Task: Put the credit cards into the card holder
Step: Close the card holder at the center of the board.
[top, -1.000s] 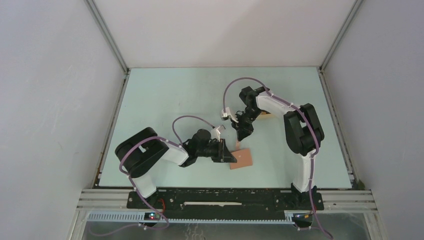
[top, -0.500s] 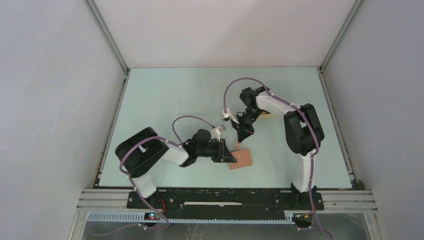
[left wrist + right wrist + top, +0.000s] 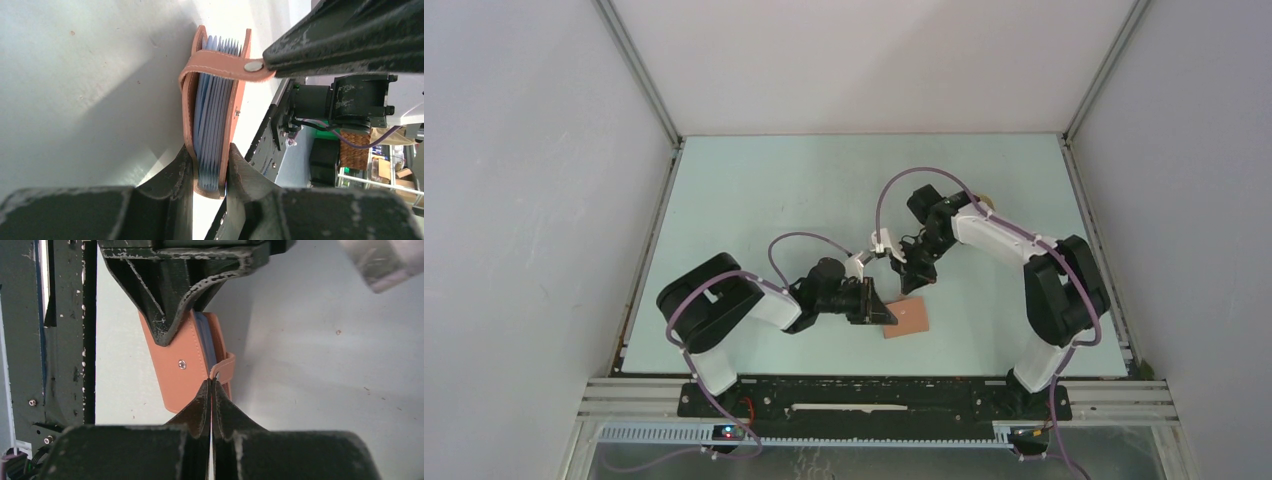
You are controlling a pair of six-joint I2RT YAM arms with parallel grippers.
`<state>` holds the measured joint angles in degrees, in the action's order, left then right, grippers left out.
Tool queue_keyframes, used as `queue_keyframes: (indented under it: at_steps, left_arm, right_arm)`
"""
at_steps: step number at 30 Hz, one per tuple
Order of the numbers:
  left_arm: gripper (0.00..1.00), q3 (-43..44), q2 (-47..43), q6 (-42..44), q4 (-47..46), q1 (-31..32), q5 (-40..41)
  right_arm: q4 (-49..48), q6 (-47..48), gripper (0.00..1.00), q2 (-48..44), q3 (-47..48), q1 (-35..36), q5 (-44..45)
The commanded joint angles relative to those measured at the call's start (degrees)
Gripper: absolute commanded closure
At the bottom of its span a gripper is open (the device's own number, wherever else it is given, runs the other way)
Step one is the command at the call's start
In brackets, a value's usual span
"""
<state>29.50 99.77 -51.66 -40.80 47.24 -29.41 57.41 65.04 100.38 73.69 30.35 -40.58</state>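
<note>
The reddish-brown card holder [image 3: 911, 317] is held with its broad side up near the table's middle front. My left gripper [image 3: 882, 308] is shut on one end, one finger on each leather side [image 3: 189, 115]. Blue-grey pockets [image 3: 212, 125] show between the covers. The holder's strap [image 3: 215, 71] arches over the open edge. My right gripper [image 3: 914, 283] comes from behind and is shut on the strap's tip [image 3: 227, 365], its fingers [image 3: 200, 405] pressed together. No credit cards show in any view.
A tan object [image 3: 986, 200] peeks out behind the right arm at the back right. The left arm's body lies low across the front left. The table's metal front rail [image 3: 874, 395] runs just behind the holder in the wrist views.
The right arm has swung forward and higher toward the card holder, and its gripper has shut on the strap. The left gripper and the holder have not moved.
</note>
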Motion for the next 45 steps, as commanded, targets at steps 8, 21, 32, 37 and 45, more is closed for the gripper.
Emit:
queue_keyframes:
  at_steps: [8, 21, 32, 37, 45]
  left_arm:
    - [0.93, 0.12, 2.97, -0.35, 4.41, -0.94, 3.57]
    - [0.71, 0.77, 3.42, -0.81, 6.02, -1.04, 4.22]
    - [0.64, 0.85, 3.35, -1.12, 7.01, -1.1, 5.26]
    - [0.62, 0.66, 3.24, -1.4, 6.97, -1.2, 5.71]
    - [0.6, 0.37, 3.22, -2.03, 6.96, -1.56, 6.49]
  right_arm:
    - [-10.56, -4.3, 1.0, -6.71, -8.15, 4.72, 6.53]
    - [-13.45, -4.85, 1.0, -11.0, -12.33, 4.98, 6.71]
    - [-14.13, -4.12, 1.0, -11.85, -14.63, 7.97, 7.92]
    - [-14.7, -4.27, 1.0, -12.37, -15.3, 8.97, 9.17]
    - [-15.14, -3.32, 1.0, -13.12, -17.16, 9.96, 10.36]
